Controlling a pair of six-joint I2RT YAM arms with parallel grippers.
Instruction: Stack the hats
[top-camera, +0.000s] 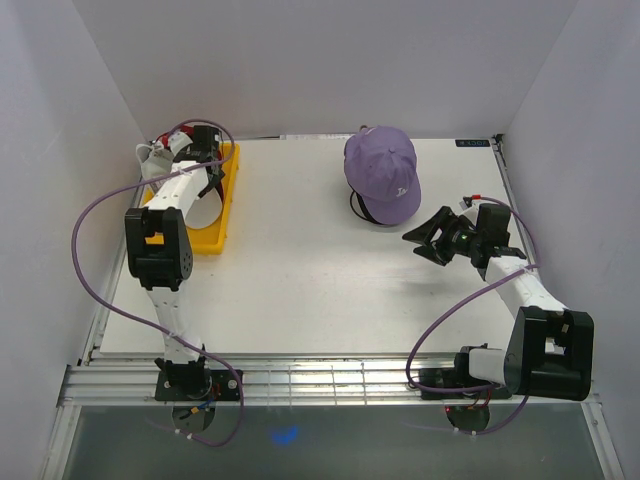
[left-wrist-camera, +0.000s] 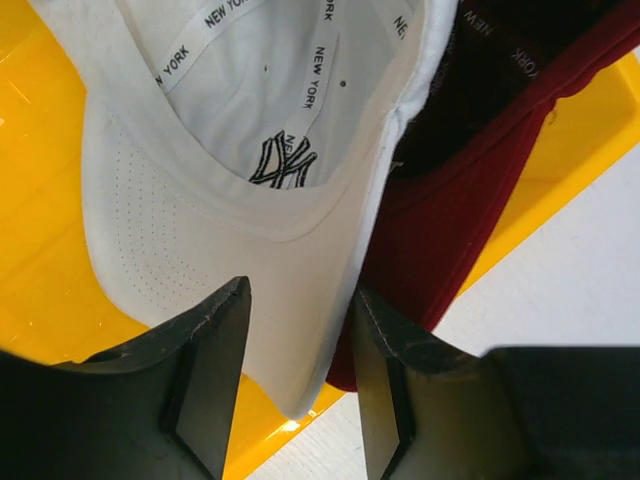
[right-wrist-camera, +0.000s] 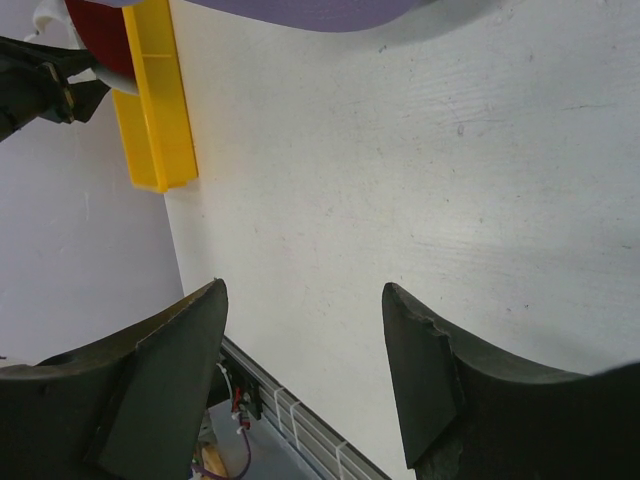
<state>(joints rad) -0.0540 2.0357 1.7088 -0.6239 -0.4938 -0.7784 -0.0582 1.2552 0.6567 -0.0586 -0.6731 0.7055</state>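
**Left jaws over white brim**

My left jaws stand apart astride the white cap (left-wrist-camera: 250, 200), brim toward 6 o'clock, in the yellow tray (left-wrist-camera: 40, 200). My right jaws gape above the table (top-camera: 300, 260). The lavender cap (top-camera: 383, 172) is at their 11 o'clock, brim toward 5.

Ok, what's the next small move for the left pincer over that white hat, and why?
Probably close the left pincer on the white hat's brim. Its jaws stand open with the brim's tip between them. The hat lies upturned in the yellow tray, overlapping the dark red hat, and nothing is gripped yet. Lifting should wait for a firm pinch.
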